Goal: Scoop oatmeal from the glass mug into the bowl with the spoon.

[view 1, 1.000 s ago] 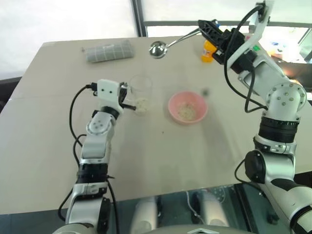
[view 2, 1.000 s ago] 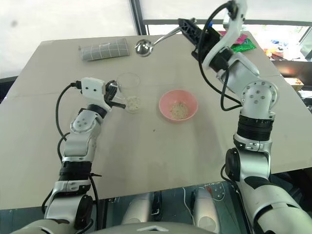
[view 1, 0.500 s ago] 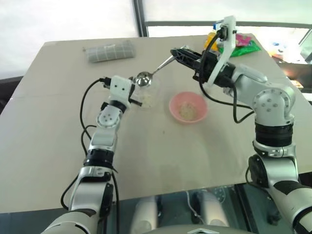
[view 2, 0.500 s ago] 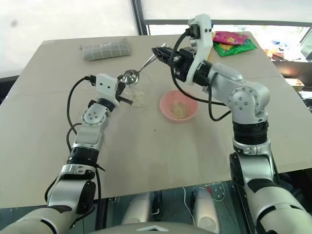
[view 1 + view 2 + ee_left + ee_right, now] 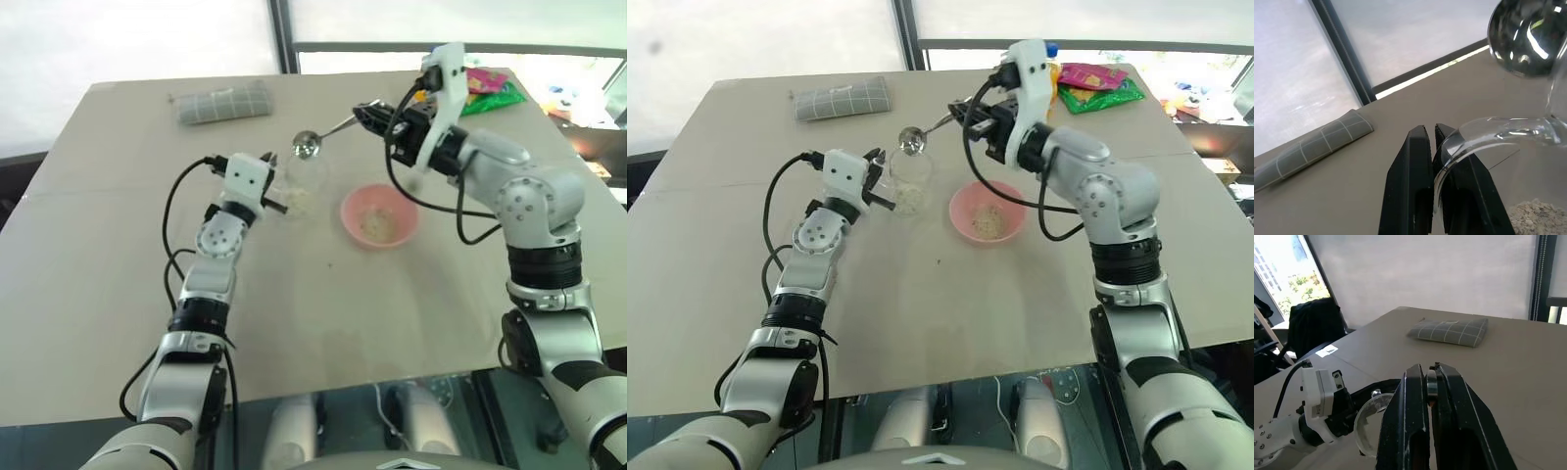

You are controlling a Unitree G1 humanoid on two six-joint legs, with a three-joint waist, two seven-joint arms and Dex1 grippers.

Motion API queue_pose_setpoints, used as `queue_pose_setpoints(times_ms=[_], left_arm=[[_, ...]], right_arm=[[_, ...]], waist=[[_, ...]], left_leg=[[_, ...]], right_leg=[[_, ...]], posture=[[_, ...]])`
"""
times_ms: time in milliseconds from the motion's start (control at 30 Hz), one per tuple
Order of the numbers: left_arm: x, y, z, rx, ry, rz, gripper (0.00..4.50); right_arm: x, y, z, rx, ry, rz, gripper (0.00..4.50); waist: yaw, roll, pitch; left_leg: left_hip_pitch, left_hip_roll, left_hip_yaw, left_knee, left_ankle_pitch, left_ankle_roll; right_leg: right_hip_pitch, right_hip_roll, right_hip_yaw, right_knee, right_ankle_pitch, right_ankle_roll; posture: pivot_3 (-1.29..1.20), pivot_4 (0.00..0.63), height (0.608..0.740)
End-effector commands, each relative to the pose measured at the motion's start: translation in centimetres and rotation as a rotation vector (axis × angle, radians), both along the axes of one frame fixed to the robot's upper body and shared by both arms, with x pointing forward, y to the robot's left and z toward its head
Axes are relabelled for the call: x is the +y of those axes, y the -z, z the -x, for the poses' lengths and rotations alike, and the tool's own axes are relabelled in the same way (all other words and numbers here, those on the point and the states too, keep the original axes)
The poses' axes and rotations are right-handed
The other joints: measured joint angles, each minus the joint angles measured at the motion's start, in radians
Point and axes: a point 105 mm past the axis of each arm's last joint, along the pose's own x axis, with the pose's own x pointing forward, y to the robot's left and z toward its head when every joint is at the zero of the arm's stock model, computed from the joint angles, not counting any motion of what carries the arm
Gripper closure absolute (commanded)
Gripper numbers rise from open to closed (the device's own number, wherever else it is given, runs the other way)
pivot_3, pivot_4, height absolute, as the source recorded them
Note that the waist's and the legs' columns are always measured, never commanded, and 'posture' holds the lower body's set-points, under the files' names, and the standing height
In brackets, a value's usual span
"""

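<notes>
Now the right pincer (image 5: 364,111), clamped on the spoon (image 5: 320,137), has lifted it above the glass mug (image 5: 302,191).

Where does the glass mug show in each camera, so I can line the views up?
Left eye: glass mug, centre, beside the bowl.
Right eye: mug, left of centre.
Left wrist: rim at the right edge.
Right wrist: rim low, left of the fingers.
Shared landmark: the grey checked pouch.
</notes>
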Motion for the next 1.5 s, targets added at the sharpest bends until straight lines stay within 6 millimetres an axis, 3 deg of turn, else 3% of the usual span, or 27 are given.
queue_pose_setpoints(times_ms=[33,167,333,600,1067,1267,1500], left_arm=[[0.8,-0.8,-0.2,-0.020,-0.022,-0.001,4.45],[0.9,-0.5,-0.4,-0.009,-0.024,0.006,4.45],[1.0,-0.6,-0.7,-0.002,-0.029,0.018,4.45],[0.8,-1.0,-0.3,-0.032,-0.022,0.008,4.45],[-0.7,-0.7,0.2,-0.031,0.007,-0.003,4.45],[-0.7,-0.8,0.2,-0.030,0.006,-0.002,4.45],[-1.1,-3.2,0.0,-0.101,0.013,-0.001,4.45]], right_arm=[[-1.1,-3.6,1.5,-0.089,-0.012,-0.072,4.50],[-1.8,-3.8,2.1,-0.076,-0.030,-0.080,4.50],[-1.0,-2.2,3.3,-0.027,-0.112,-0.015,4.50],[-0.3,0.1,1.4,0.015,-0.047,0.067,4.50],[1.2,-3.0,-0.6,-0.022,0.044,-0.167,4.50],[1.2,-2.3,-0.4,0.003,0.040,-0.156,4.50],[2.9,-0.5,1.0,-0.004,0.004,-0.082,4.50]], waist=[[0.000,0.000,0.000],[-0.001,0.000,0.000],[-0.001,0.000,0.000],[-0.002,0.000,0.000],[-0.001,0.000,0.000],[0.000,0.000,0.000],[-0.002,0.000,0.000]], left_leg=[[0.000,0.000,0.000,0.000,0.000,0.000],[0.001,0.000,0.000,0.000,0.000,0.000],[0.001,0.000,0.000,0.000,0.000,0.000],[0.001,0.000,0.000,0.000,0.000,0.000],[0.000,0.000,0.000,0.000,0.000,0.000],[0.000,0.000,0.000,0.000,0.000,0.000],[0.000,0.000,0.000,0.000,0.000,0.000]], right_leg=[[0.000,0.000,0.000,0.000,0.000,0.000],[0.000,0.000,0.000,0.001,0.000,0.000],[0.000,0.000,0.000,0.001,0.000,0.000],[0.000,0.000,0.000,0.001,0.000,0.000],[0.000,0.000,0.000,0.001,0.000,0.000],[0.000,0.000,0.000,0.000,0.000,0.000],[0.000,0.000,0.000,0.000,0.000,0.000]], posture=[[0.00,0.150,0.718],[0.00,0.150,0.718],[0.00,0.150,0.718],[0.00,0.150,0.718],[0.00,0.150,0.718],[0.00,0.150,0.718],[0.00,0.150,0.718]])
